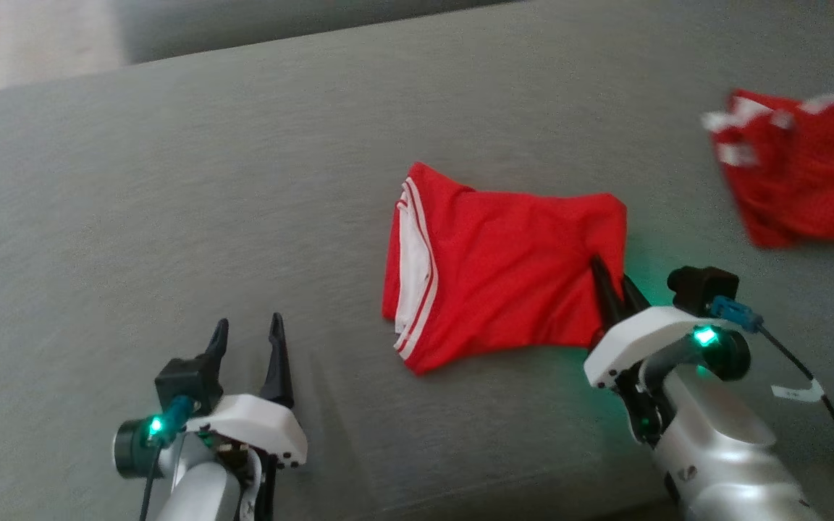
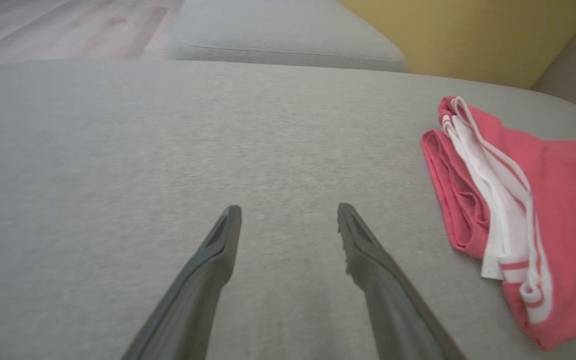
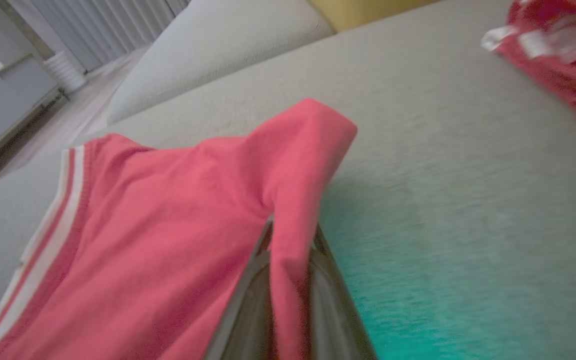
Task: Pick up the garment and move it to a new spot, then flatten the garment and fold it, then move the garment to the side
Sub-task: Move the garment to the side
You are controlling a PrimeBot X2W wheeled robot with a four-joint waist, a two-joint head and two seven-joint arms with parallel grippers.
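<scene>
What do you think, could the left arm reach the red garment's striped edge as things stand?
Probably yes: the left gripper stands open over bare grey cushion, nothing lies between it and the red garment's striped edge, and the right gripper grips the opposite corner.

Grey upholstered seat (image 1: 171, 217) spanned most of the view. A second red piece with white trim (image 1: 801, 170) lay crumpled near the seat's right end, blurred. Another grey cushion (image 2: 278, 35) sat beyond the seat, a yellow surface (image 2: 468, 35) beside that cushion, pale wood floor (image 2: 68, 25) on its other side. Pale cabinet (image 3: 8, 100) and vertical slats (image 3: 108, 25) were in the background.
</scene>
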